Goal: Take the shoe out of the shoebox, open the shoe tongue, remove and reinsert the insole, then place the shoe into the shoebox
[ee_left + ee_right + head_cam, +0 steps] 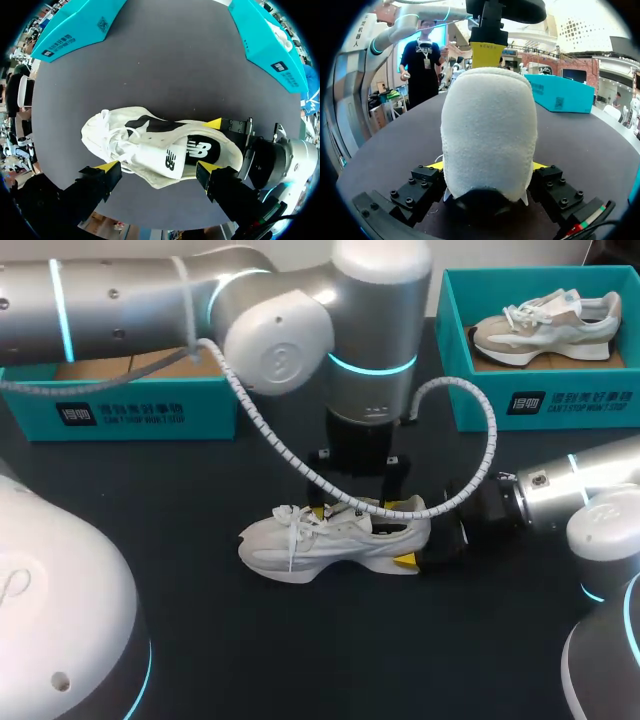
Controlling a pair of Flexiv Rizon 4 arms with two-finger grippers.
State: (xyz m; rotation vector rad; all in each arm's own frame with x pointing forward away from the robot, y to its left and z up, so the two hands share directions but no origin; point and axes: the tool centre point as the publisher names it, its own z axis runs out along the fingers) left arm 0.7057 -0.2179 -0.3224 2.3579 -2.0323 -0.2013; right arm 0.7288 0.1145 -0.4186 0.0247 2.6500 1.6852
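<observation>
As things stand: the shoe (pixel 335 540) lies on the table (pixel 200 640), with a teal shoebox (pixel 130 405) well apart behind the shoe's toe.
Right gripper (pixel 487 165): clamped on the shoe's heel from both sides.
Left gripper (pixel 159 167): spread wide and empty, straddling the shoe's collar.
Step in hand: likely opening the tongue (pixel 165 157). Keep the heel pinned, pinch the tongue alone, and lift it gently clear of the laces (pixel 117 137).

place: robot manipulation lab or demo cell | evidence: silver left arm (pixel 150 300) and right arm (pixel 590 490) with glowing cyan rings over a dark table (pixel 250 640) | props: teal far-left shoebox (pixel 130 410), far-right shoebox (pixel 560 405), white shoe (pixel 330 535) mid-table
</observation>
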